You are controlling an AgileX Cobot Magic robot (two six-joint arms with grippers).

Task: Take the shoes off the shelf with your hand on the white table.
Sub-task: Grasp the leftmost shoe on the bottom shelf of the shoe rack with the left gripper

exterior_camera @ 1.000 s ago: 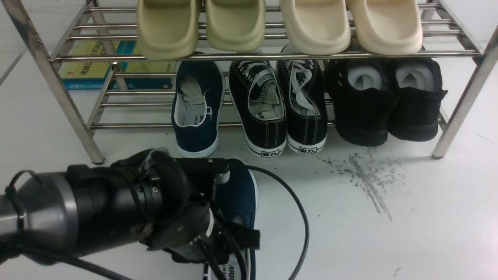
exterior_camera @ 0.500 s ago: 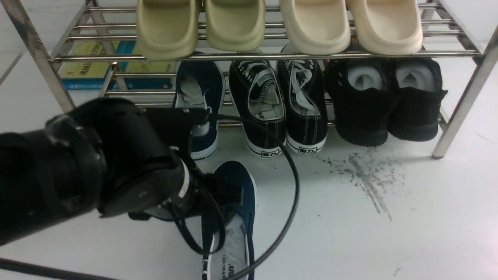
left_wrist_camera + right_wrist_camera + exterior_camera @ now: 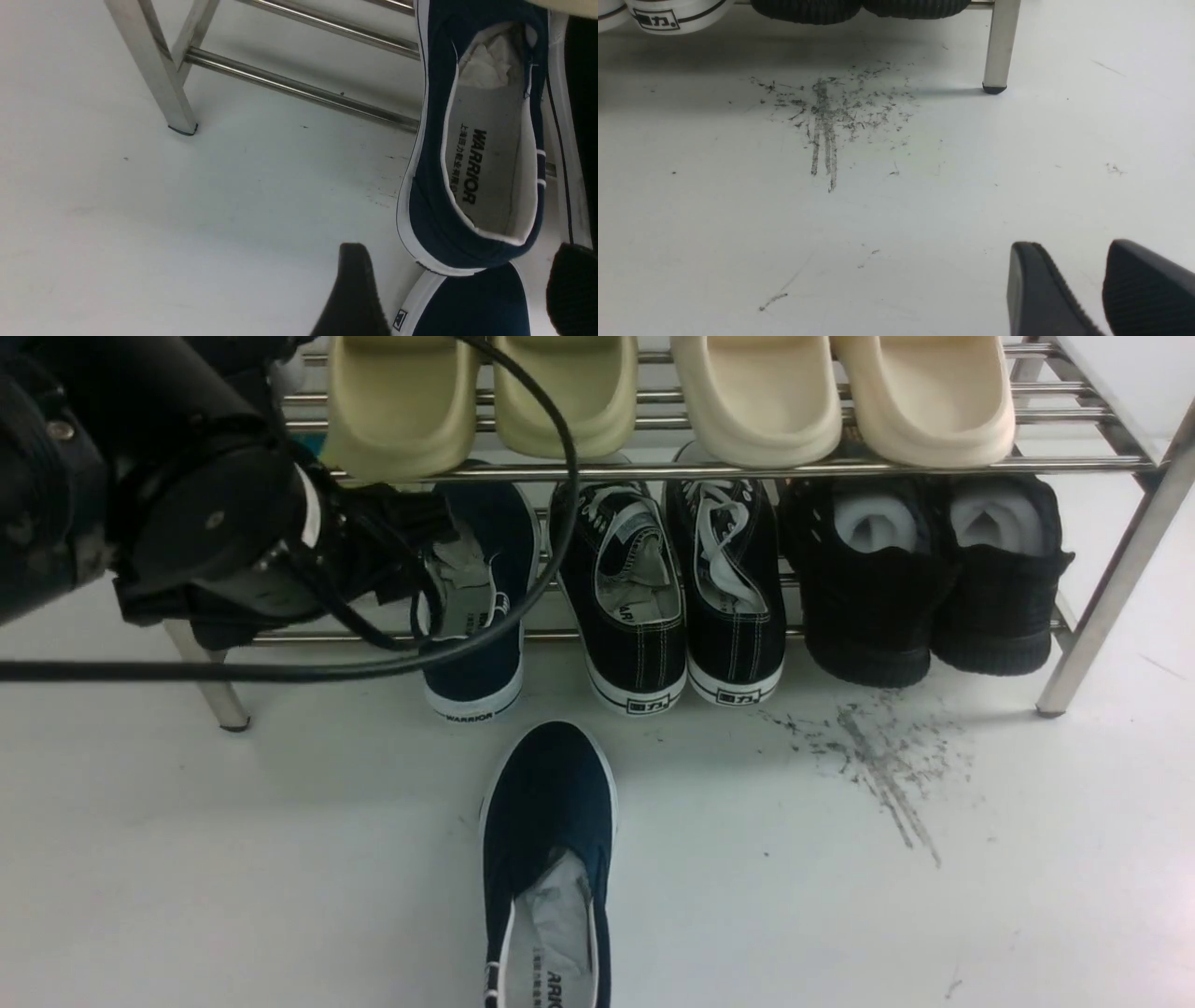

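One navy slip-on shoe [image 3: 546,859] lies on the white table [image 3: 840,896], toe towards the shelf [image 3: 653,471]. The other navy shoe [image 3: 476,607] sits on the lower tier, its heel with the WARRIOR lettering over the front bar. My left arm [image 3: 205,523] hangs at the shelf's left end and hides its own fingers in the front view. In the left wrist view my left gripper [image 3: 462,246] is wide open and empty, just behind the heel of the shelf shoe [image 3: 486,154] and above the toe of the table shoe [image 3: 472,303]. My right gripper [image 3: 1073,245] is slightly open and empty above bare table.
Black lace-up sneakers [image 3: 677,588] and black fuzzy shoes [image 3: 924,579] stand right of the navy shoe on the lower tier. Beige slides [image 3: 672,392] fill the top tier. Shelf legs [image 3: 1111,588] stand at the front corners. Grey scuff streaks [image 3: 878,756] mark the table.
My left arm has risen off the shoe on the table and moved forward and left to the shelf. The table shoe now lies uncovered and has stayed in place.
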